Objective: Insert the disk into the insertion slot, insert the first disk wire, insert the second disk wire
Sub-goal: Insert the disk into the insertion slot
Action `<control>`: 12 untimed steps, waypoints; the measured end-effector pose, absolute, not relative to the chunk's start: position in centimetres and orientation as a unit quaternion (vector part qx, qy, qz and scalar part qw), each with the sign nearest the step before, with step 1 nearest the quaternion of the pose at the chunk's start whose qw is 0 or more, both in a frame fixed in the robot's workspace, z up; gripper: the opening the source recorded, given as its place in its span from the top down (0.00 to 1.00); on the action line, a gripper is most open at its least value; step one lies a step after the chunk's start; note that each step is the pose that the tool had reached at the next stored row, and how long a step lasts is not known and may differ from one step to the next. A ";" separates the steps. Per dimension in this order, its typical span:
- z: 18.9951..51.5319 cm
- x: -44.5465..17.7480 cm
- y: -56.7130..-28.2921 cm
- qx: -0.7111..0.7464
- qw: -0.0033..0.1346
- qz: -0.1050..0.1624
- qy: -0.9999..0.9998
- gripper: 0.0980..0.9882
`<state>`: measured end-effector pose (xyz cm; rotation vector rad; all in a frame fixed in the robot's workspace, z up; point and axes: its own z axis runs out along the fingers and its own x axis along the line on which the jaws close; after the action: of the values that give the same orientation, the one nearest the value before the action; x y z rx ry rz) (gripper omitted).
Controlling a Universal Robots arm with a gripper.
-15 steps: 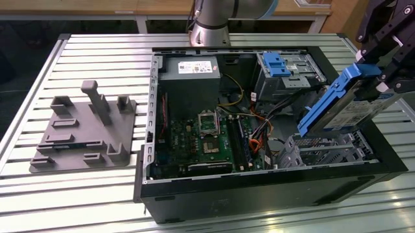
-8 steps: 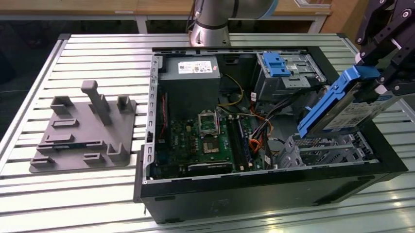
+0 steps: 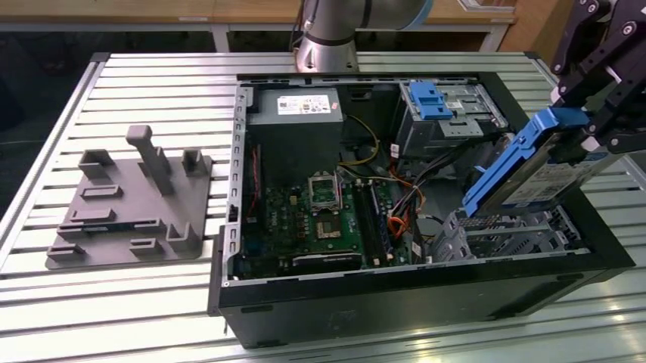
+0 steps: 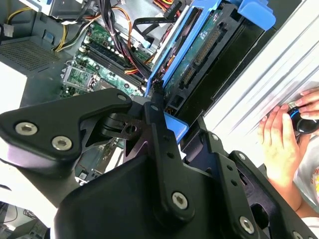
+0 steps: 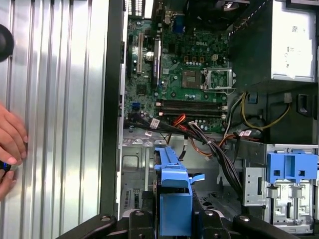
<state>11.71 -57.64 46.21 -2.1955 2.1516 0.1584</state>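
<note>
Arm: we see the silver-grey arm column (image 3: 328,34) standing behind the open black PC case (image 3: 404,302). The black gripper (image 3: 585,125) reaches in tilted over the case's edge at the exterior view's right.
Disk: flat silver hard drive w/ white label in a bright blue plastic carrier (image 3: 535,170). It hangs slanted, handle end up and lower end twd the case. Its circuit-board side faces the second wrist view (image 4: 199,55).
Pincer: closed on the disk's blue handle, black fingers (image 4: 158,134) pinching it from both sides; we see nothing else held.
Slot: small grey perforated sheet-metal insertion slot (image 3: 504,234) sits just below the disk. The disk isn't in it yet.
Wires: a bundle of black, red & orange cables (image 3: 404,204) lies btw. the green motherboard (image 3: 323,212) and the slot.
Other: the larger grey cage w/ blue latch (image 3: 444,106) is at the case's far corner. A person's hand (image 4: 281,144) rests on the ribbed metal table (image 3: 151,83) beside the case.
</note>
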 end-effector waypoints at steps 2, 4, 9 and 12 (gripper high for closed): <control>46.1 11.7 -57.7 -0.713 0.032 0.051 0.699 0.70; 46.0 11.7 -57.7 -0.713 0.032 0.052 0.699 0.70; 45.7 11.7 -57.8 -0.713 0.032 0.052 0.699 0.70; 45.5 11.8 -57.9 -0.713 0.032 0.052 0.699 0.70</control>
<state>11.76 -57.86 45.51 -2.1958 2.1518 0.1590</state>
